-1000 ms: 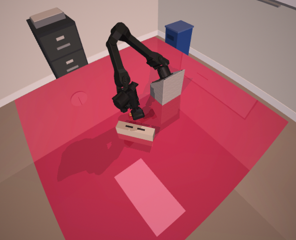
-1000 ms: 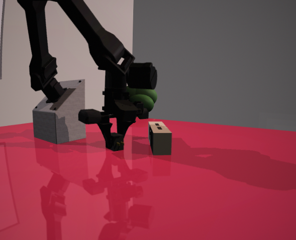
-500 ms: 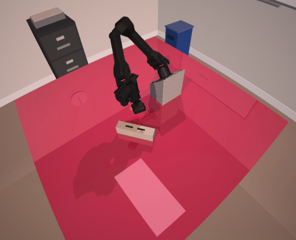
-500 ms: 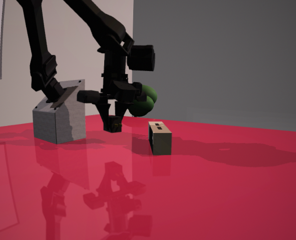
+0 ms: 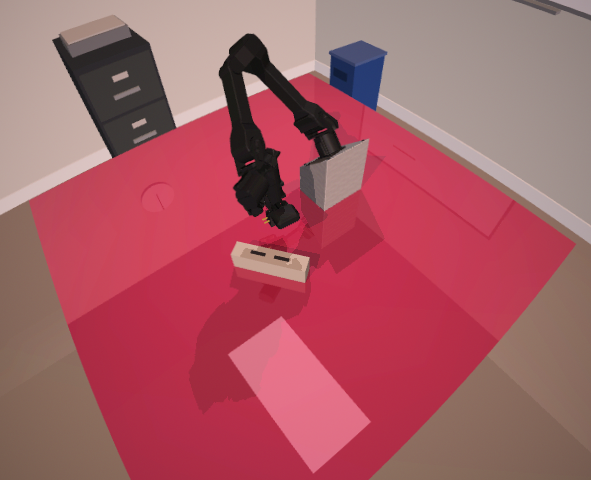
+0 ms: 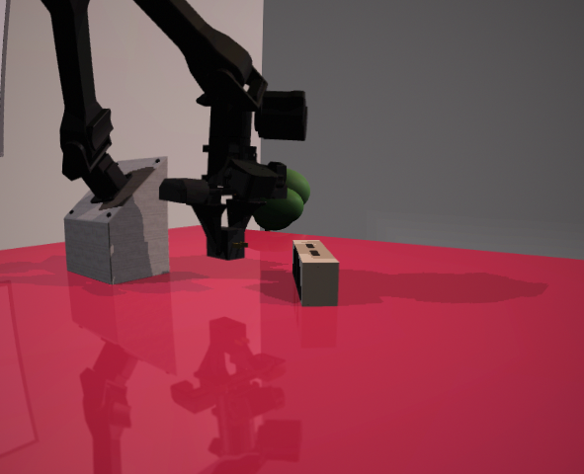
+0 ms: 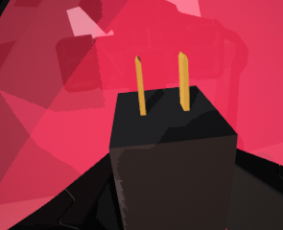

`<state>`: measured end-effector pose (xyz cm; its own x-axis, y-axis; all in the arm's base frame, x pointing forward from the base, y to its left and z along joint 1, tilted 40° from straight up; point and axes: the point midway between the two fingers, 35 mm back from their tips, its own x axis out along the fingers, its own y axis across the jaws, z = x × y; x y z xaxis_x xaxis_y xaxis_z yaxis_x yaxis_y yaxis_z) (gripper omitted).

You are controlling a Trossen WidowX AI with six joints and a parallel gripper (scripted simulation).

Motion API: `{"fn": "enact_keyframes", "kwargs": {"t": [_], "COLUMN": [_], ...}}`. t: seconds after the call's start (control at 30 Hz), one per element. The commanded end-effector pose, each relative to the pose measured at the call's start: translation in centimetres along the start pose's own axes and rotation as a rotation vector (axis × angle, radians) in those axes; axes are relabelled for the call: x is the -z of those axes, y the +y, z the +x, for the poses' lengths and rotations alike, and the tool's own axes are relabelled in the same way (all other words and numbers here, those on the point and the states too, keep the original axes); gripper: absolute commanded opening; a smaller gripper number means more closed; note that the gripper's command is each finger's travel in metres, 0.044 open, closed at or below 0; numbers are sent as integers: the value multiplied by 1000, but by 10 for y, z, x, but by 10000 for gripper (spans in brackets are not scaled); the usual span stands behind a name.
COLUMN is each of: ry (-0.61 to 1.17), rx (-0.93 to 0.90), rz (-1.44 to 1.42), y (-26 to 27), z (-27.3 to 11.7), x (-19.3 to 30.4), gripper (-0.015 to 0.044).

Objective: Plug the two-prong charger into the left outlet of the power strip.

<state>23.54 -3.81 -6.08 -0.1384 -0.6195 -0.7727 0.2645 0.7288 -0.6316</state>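
The black two-prong charger (image 5: 285, 217) (image 6: 226, 247) (image 7: 172, 168) is held between the fingers of my gripper (image 5: 280, 207) (image 6: 225, 234) (image 7: 163, 155), which is shut on its body. It is a little above the red table, with its reflection separate below it in the exterior view. Its two gold prongs (image 5: 266, 220) (image 6: 239, 245) (image 7: 184, 86) stick out sideways, roughly level. The beige power strip (image 5: 270, 267) (image 6: 319, 282) stands on the table in front of the gripper in the top view. Its two dark outlets (image 5: 281, 258) (image 6: 314, 253) face the arm. The strip is not in the wrist view.
The grey wedge-shaped base block (image 5: 346, 175) (image 6: 138, 239) stands behind and to the right of the charger in the top view. A pale pink rectangle (image 5: 300, 395) shows on the table in front of the strip. A dark cabinet (image 5: 124, 98) and blue bin (image 5: 365, 77) stand beyond the table.
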Motion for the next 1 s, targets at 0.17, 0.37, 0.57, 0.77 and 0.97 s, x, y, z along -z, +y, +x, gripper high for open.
{"fn": "enact_keyframes", "kwargs": {"t": [0.17, 0.37, 0.57, 0.77, 0.97], "ry": [3, 3, 3, 3, 4], "rx": [10, 16, 22, 29, 36], "rz": [-156, -262, -368, -474, -580], "y": [9, 15, 21, 26, 31], "z": [9, 15, 20, 26, 32], "x": [7, 12, 16, 21, 26], "gripper": [0, 0, 0, 0, 0]}}
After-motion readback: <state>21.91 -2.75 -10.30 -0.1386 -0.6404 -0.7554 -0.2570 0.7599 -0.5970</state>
